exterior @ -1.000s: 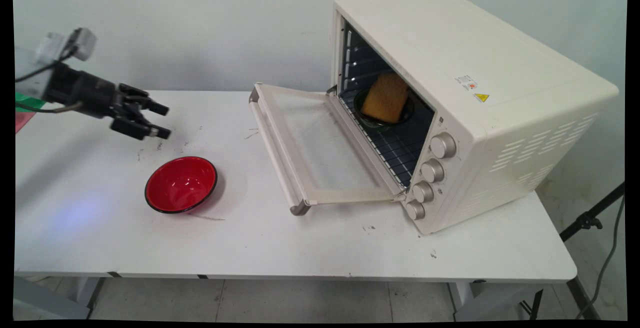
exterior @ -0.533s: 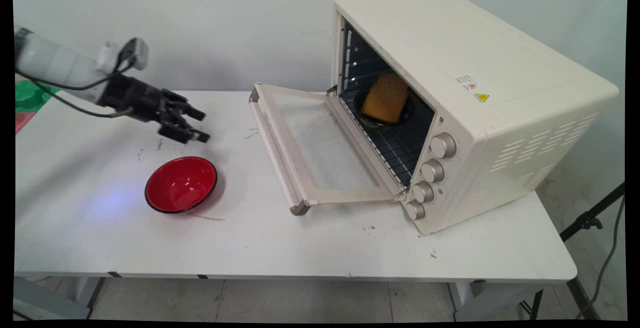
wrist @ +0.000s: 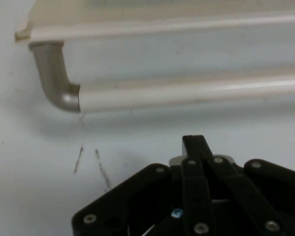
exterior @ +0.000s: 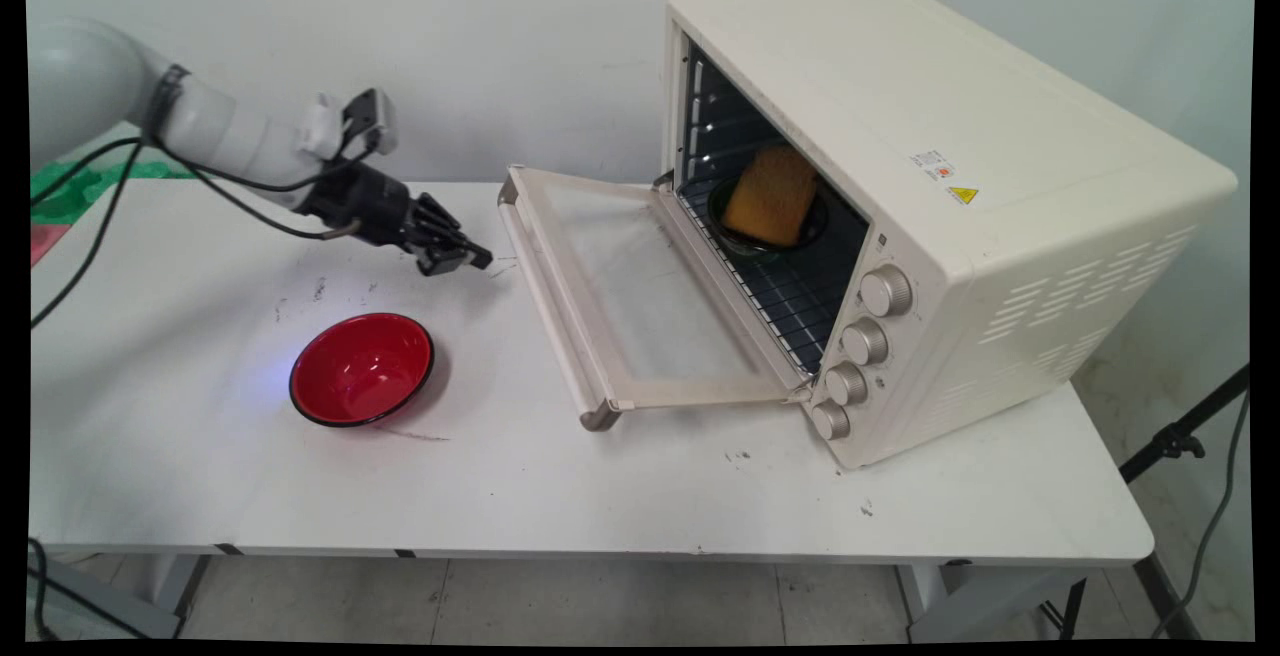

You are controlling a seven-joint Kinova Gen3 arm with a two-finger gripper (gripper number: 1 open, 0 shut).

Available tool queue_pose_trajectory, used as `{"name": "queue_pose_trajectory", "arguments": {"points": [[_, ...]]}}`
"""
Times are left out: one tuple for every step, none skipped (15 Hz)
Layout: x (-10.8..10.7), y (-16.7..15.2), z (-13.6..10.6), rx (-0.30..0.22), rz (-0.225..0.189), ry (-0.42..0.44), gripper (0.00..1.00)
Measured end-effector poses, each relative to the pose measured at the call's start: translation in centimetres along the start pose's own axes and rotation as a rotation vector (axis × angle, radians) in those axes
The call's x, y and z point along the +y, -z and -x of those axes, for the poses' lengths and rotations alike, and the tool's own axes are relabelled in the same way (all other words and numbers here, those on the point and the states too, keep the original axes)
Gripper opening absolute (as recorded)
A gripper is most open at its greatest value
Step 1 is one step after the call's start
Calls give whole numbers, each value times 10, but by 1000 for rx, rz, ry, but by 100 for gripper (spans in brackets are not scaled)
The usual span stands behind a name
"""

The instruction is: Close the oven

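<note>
Black gripper (exterior: 478,261) with fingers closed on nothing, hovering near the oven door handle (wrist: 187,91); red bowl (exterior: 362,369) below it, toast (exterior: 771,194) inside the oven (exterior: 960,186).

No wording can be read. The toaster oven (exterior: 930,196) carries 2 small stickers (exterior: 947,179) on its top, 1 a yellow warning triangle, the print too small.
</note>
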Motion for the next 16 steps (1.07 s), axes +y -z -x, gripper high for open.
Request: {"name": "queue_pose_trajectory", "arguments": {"points": [[0,-7,-6,-3,-3,-5,0],[0,-14,-11,-7,-5,-9,0],[-1,-20,-16,-10,-6,-11,0],[-1,-25,-20,-13,-8,-13,0],[-1,-31,-26,-17,-9,-15,0],[-1,-36,-30,-18,-10,-16,0],[-1,-40,-35,-20,-12,-15,0],[-1,-42,-38,-21,-15,-13,0],[-1,-44,-40,-21,-16,-13,0],[-1,-43,-42,-22,-22,-6,0],[-1,-43,-44,-22,-23,-6,0],[-2,-46,-53,-20,-23,-11,0],[-2,-46,-58,-18,-26,-9,0],[-2,-48,-65,-16,-24,-13,0],[-3,-46,-69,-13,-28,-11,0],[-3,-42,-71,-9,-35,-6,0]]}}
